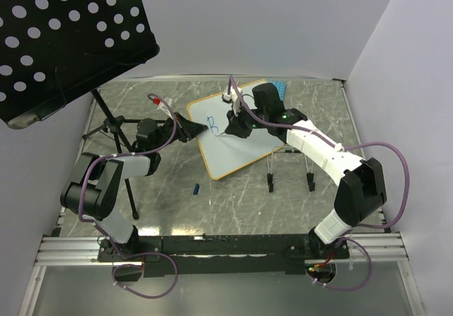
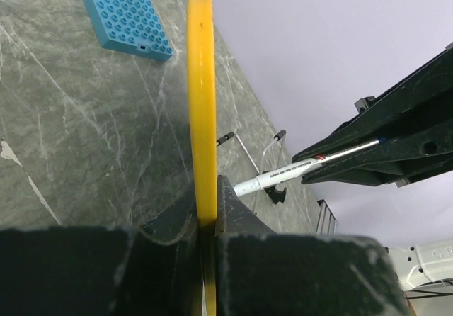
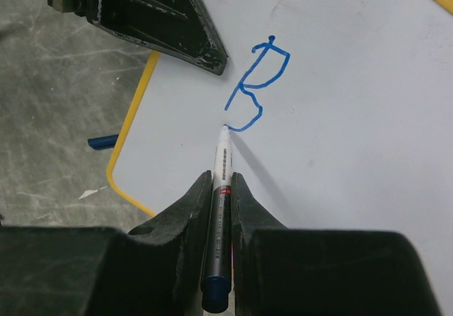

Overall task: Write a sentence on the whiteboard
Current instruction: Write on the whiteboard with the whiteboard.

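Top: whiteboard (image 1: 233, 146) tilted mid-table, left gripper (image 1: 190, 129) at its left edge, right gripper (image 1: 229, 125) over it | Left wrist: jaws clamped on the board's yellow rim (image 2: 201, 103) | Right wrist: fingers pinch marker (image 3: 221, 178), tip touching blue letter B (image 3: 258, 82).

Left of the whiteboard (image 1: 226, 153) you have little room — the left gripper (image 1: 190, 128) is clamped on its rim there, and beyond stands the music stand (image 1: 71, 32) on its tripod (image 1: 117, 128). Over the whiteboard's far half hangs the right gripper (image 1: 230, 125), pinching the marker (image 3: 221, 167). Behind the whiteboard lies the blue studded plate (image 1: 281, 89). In front of it the marble tabletop (image 1: 233, 206) is open — only a blue cap (image 1: 196, 187) and two black clip feet (image 1: 270, 183).
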Available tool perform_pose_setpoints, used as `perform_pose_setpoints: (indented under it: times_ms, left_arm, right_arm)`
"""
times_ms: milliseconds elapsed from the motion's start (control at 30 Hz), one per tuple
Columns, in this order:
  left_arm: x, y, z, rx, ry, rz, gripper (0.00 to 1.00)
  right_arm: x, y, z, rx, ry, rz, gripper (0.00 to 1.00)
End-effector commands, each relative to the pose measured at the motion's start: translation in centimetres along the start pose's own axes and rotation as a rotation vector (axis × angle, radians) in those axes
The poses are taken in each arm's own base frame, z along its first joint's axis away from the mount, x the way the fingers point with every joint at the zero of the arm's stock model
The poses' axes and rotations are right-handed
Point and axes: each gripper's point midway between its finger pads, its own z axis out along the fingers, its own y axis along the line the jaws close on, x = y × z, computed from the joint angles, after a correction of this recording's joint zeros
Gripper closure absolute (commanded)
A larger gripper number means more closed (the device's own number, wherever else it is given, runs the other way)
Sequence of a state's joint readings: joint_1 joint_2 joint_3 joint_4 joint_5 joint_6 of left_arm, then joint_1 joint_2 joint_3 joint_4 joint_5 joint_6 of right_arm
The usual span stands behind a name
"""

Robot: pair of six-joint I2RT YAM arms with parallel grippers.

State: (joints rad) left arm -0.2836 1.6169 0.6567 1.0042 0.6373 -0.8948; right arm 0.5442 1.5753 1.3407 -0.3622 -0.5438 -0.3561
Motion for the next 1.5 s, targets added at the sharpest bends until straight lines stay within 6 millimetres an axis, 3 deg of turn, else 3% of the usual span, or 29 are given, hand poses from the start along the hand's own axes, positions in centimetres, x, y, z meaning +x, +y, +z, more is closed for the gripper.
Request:
perform_pose_setpoints:
  times_ms: [0, 433, 667, 833, 1167, 1467]
  left_arm:
    - [-4.0, -5.9, 0.5, 0.209, -0.098, 0.14, 0.99]
    - [-3.9, -5.9, 0.4, 0.21, -0.098, 0.138, 0.99]
    - [-3.7, -5.8, 0.4, 0.208, -0.095, 0.138, 0.99]
    - [-3.7, -5.8, 0.4, 0.208, -0.093, 0.137, 0.99]
    - [-3.8, -6.0, 0.3, 0.213, -0.094, 0.141, 0.99]
    - [-3.8, -6.0, 0.3, 0.214, -0.094, 0.136, 0.99]
  right_arm:
    - [-3.1, 0.1, -0.8, 0.006, -0.064, -0.026, 1.0]
    - [-5.4, -0.2, -1.1, 0.002, -0.103, -0.036, 1.0]
    - [-5.3, -0.9, -1.9, 0.048, -0.113, -0.04, 1.0]
    - [-5.2, -2.7, -3.0, 0.103, -0.131, -0.034, 1.0]
    - [-4.6, -3.8, -2.1, 0.122, -0.131, -0.047, 1.0]
    - [-4.6, -3.5, -1.7, 0.097, -0.13, -0.039, 1.0]
